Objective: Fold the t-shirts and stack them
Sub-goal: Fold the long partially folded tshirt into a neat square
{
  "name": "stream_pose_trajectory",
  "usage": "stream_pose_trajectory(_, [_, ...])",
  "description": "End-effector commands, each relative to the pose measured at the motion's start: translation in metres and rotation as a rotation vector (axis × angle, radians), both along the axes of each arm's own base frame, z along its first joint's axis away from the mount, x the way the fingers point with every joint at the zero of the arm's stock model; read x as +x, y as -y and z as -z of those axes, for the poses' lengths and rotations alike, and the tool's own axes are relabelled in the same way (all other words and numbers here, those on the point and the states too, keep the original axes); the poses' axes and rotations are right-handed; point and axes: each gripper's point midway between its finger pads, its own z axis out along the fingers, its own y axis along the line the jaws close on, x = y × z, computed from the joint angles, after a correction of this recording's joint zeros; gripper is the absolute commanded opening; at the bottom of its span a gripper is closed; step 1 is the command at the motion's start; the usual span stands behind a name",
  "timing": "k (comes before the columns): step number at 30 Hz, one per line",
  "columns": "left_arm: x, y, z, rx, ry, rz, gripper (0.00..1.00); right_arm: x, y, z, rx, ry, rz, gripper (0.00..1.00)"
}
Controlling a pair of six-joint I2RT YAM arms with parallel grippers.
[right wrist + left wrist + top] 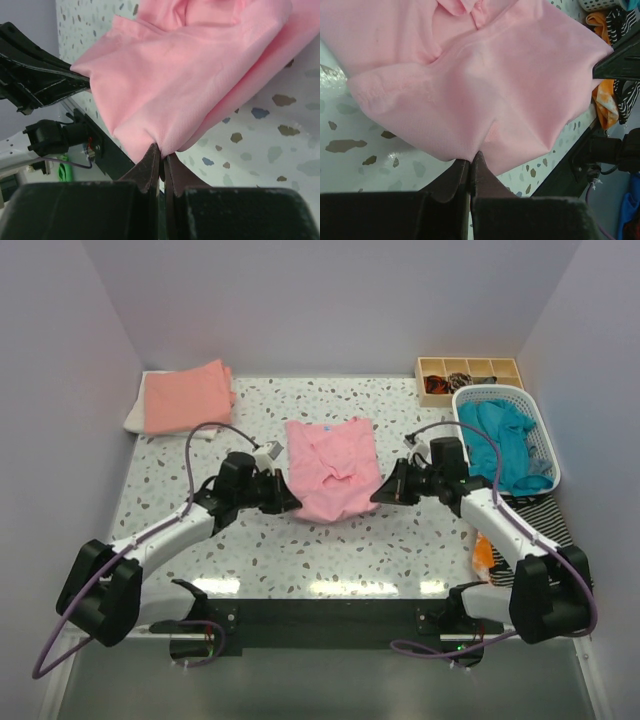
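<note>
Where it lies at the middle of the table (300, 550), the pink tee (330, 468) is rumpled rather than flat: its neck, with a small blue label, points to the far side, a ridge of folds runs down its middle, and its near part is bunched and narrower than the shoulders. The salmon tee (185, 395) sits folded at the far left corner on top of a white tee (135, 418), and the teal tee (505, 445) is heaped in the basket (545, 440) at the right. Both arms reach forward and bend inward, so the grippers face each other across the pink tee's near end. The left gripper (471, 160) has its fingers pressed almost together on the near left edge, and the cloth puckers up from the tips. The right gripper (161, 155) pinches the near right edge in the same way, with the cloth rising off the table from its narrow jaws.
</note>
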Motion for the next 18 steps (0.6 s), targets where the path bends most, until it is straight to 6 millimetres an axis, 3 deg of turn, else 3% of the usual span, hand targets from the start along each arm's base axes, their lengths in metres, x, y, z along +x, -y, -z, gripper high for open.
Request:
stream_pose_trajectory(1, [0.032,0.007,-0.031,0.015,0.078,-0.015,0.0,0.032,-0.008,-0.033,0.006,0.096,-0.013,0.0])
stream_pose_trajectory(6, [0.071,0.007,-0.053,-0.001,0.117,-0.051,0.0,0.066,-0.011,-0.041,-0.02,0.129,0.002,0.0])
stream_pose_trajectory(12, [0.129,-0.005,-0.047,-0.011,0.11,-0.102,0.0,0.122,-0.021,-0.039,-0.023,0.136,0.027,0.0])
stream_pose_trajectory(13, [0.138,-0.009,-0.045,-0.009,0.104,-0.116,0.0,0.134,-0.024,-0.048,-0.02,0.162,0.032,0.0])
stream_pose_trajectory(14, [0.147,-0.006,-0.05,-0.032,0.129,-0.103,0.0,0.144,-0.024,-0.035,-0.027,0.127,0.039,0.0])
stream_pose_trajectory(16, [0.168,-0.005,-0.044,-0.039,0.125,-0.105,0.0,0.164,-0.028,-0.044,-0.021,0.161,0.04,0.0])
stream_pose_trajectory(17, [0.175,-0.002,-0.045,-0.052,0.133,-0.095,0.0,0.174,-0.029,-0.028,-0.027,0.125,0.043,0.0])
stream_pose_trajectory(18, [0.189,0.001,-0.04,-0.056,0.126,-0.094,0.0,0.181,-0.031,-0.028,-0.023,0.126,0.04,0.0])
